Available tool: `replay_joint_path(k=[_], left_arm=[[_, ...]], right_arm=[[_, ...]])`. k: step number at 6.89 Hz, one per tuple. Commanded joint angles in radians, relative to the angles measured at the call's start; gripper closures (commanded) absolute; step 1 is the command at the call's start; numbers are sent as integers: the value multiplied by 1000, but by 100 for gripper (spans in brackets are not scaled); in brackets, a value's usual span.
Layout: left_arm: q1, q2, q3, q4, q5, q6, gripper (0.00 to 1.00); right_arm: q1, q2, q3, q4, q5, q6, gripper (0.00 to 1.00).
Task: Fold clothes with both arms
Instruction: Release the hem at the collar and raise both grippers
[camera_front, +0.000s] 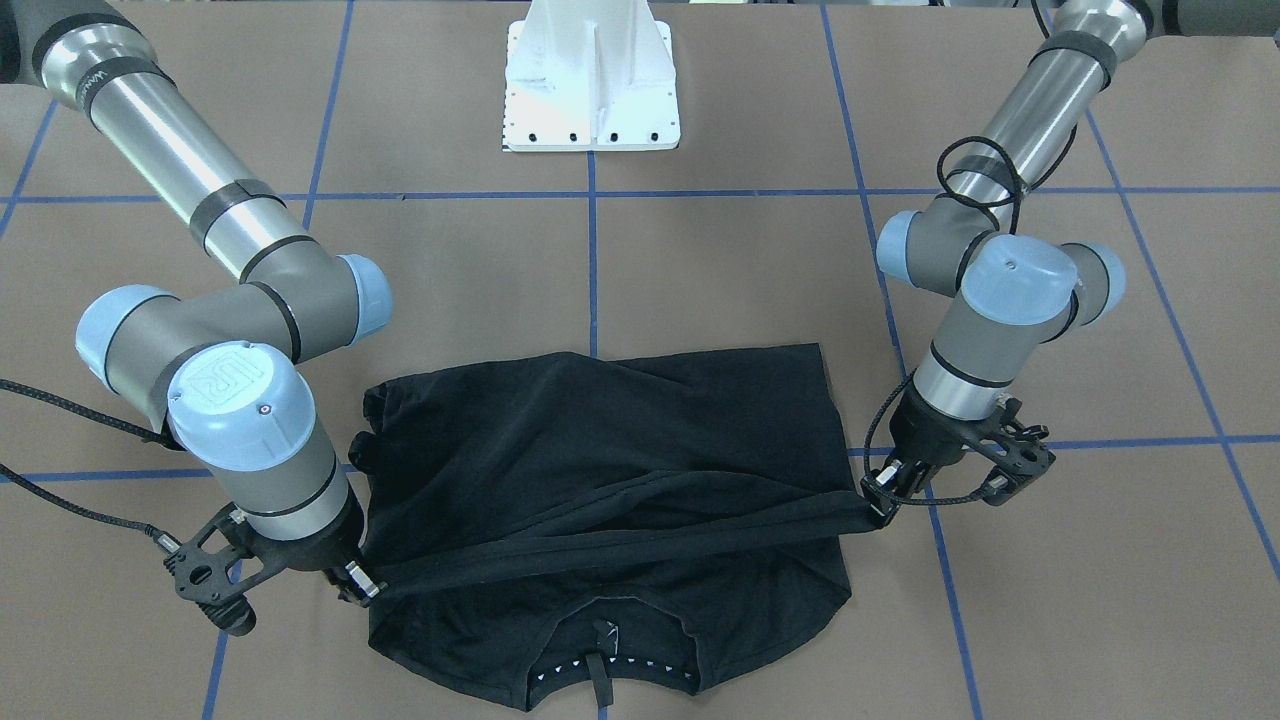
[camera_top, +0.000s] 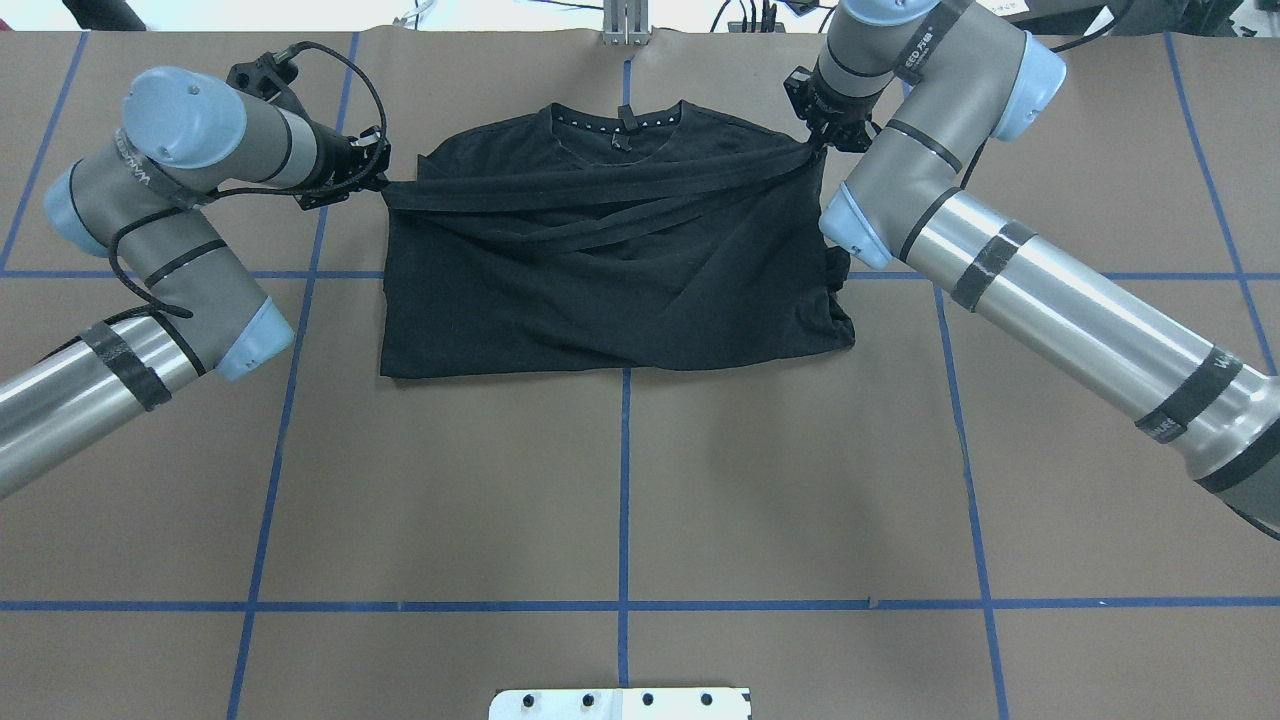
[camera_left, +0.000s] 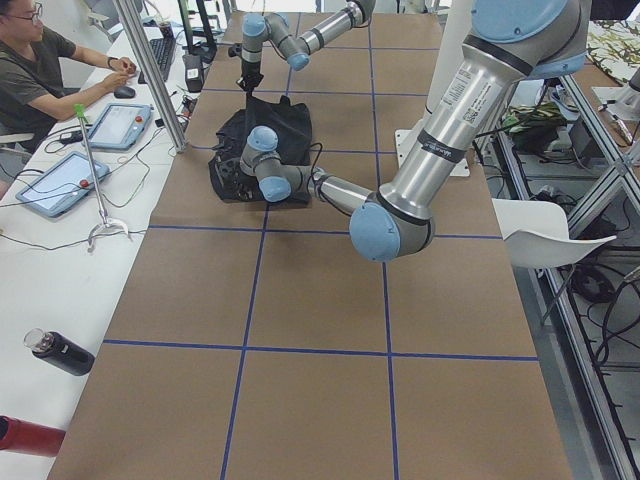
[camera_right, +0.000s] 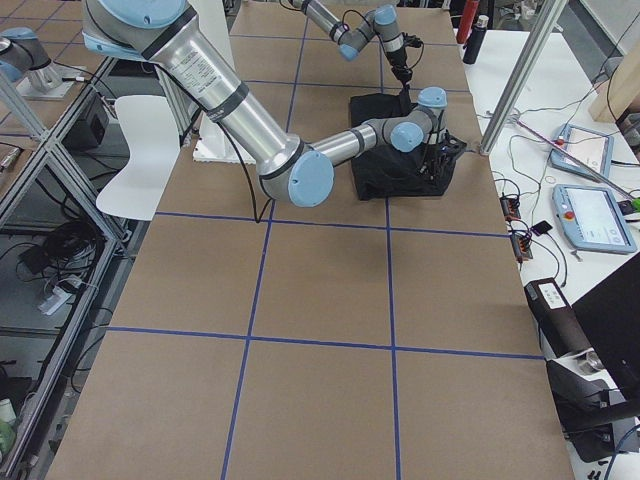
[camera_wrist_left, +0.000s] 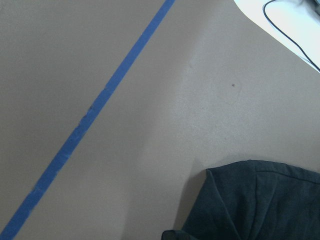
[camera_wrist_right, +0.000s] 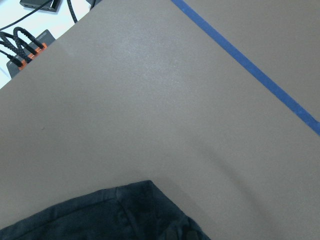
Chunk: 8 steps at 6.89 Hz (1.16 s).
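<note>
— How far are we with the shirt (camera_top: 620, 290)?
— It lies upper centre of the overhead view, half-folded, we judge. Our left gripper (camera_top: 378, 182) and right gripper (camera_top: 812, 148) each pinch its edge, taut across its upper part. Laying down and releasing remain.

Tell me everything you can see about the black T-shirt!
The T-shirt is black, soft-looking cloth, lying partly folded on the brown table. No picture shows on it from here. Its collar points away from the robot and has tiny white dots inside. One edge is pulled into a tight band across the shirt, pinched by the left hand at one end and the right hand at the other. The side near the right arm is bunched up.
</note>
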Motion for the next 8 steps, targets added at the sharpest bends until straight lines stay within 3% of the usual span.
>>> replay_joint_path(k=[1, 3, 4, 7, 8], left_arm=[[-5, -2, 3, -16, 8, -2, 59], [-23, -12, 1, -19, 6, -6, 49], [-32, -20, -6, -19, 5, -8, 49], [-39, -17, -22, -19, 3, -8, 49], [-39, -15, -23, -19, 3, -6, 49]], right_arm=[[-2, 9, -10, 11, -3, 0, 54], [0, 9, 9, 13, -2, 14, 45], [0, -52, 105, 14, 7, 17, 38], [-72, -364, 522, 5, 63, 45, 36], [-104, -450, 615, 9, 55, 49, 32]])
